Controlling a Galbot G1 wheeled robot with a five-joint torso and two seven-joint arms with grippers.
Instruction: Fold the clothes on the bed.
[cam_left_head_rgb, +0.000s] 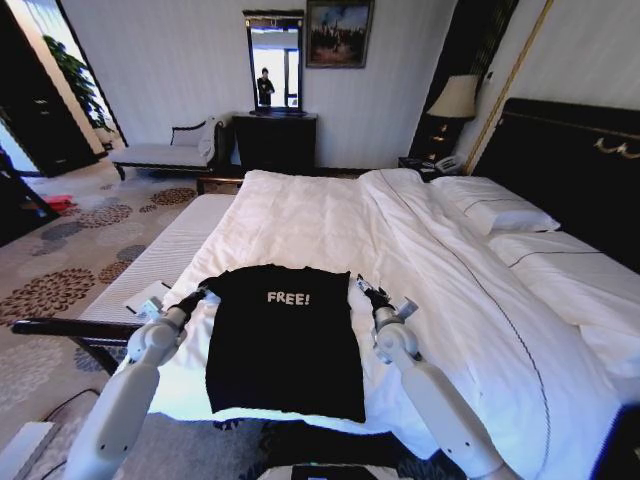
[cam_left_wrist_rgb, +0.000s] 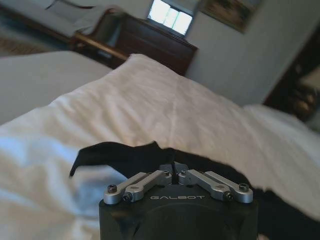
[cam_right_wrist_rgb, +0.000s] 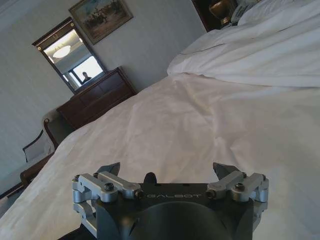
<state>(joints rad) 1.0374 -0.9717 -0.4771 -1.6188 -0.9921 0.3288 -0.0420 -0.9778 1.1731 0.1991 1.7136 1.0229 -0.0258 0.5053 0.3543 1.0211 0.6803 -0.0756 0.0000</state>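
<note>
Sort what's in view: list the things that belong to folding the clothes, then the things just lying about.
For the job: T-shirt, bed, left gripper, right gripper.
Lying about: pillows, chaise bench, dresser, mirror, lamp, painting.

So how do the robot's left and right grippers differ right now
The left gripper has its fingers shut at the black T-shirt, by its sleeve; the right gripper is open, over bare white duvet. In the head view, left touches the shirt's shoulder; right sits just beside it. Both are low at shoulder level.
</note>
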